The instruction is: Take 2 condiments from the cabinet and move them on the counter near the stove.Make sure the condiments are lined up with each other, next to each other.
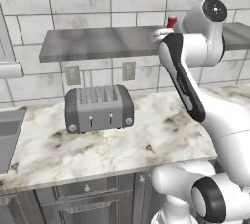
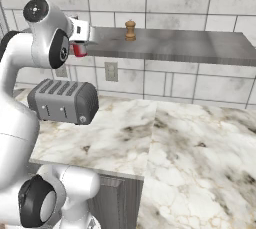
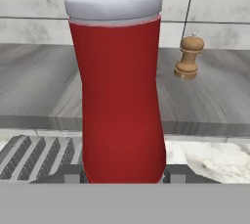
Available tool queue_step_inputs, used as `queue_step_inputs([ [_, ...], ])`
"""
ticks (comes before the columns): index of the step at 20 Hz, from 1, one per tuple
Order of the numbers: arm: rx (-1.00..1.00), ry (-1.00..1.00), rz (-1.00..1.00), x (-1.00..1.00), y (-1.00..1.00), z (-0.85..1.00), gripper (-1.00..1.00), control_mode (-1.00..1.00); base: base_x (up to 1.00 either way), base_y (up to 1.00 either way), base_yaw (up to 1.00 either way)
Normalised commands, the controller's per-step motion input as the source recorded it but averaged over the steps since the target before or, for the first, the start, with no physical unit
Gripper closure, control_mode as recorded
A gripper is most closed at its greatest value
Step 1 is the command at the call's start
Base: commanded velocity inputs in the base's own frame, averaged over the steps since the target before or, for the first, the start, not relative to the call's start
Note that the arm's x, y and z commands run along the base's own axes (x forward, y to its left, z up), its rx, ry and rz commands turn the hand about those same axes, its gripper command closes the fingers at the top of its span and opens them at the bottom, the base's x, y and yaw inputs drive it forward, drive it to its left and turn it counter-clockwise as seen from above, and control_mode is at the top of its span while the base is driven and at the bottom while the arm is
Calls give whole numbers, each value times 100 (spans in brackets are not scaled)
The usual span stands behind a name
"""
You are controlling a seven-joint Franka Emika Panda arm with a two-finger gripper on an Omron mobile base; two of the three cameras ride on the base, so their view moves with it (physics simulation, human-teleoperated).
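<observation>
While red bottle (image 3: 119, 96) sits between end effector (image 3: 122, 175) fingers, apparently gripped.

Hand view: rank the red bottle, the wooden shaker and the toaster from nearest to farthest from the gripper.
1. Red bottle: between the fingers of the gripper, just off the shelf's front edge.
2. Toaster: below and to the left, on the counter.
3. Wooden shaker: back on the shelf, to the right.
</observation>
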Motion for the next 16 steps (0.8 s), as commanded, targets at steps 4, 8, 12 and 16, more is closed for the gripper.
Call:
queue_step_inputs([
  [4,-3,-1,0,-65,0,0,100,-100,0,0,0],
  [8,0,-2,0,-70,0,0,100,-100,0,0,0],
  [12,0,0,0,-61,0,-3,100,-100,0,0,0],
  [16,0,0,0,-55,0,-11,100,-100,0,0,0],
])
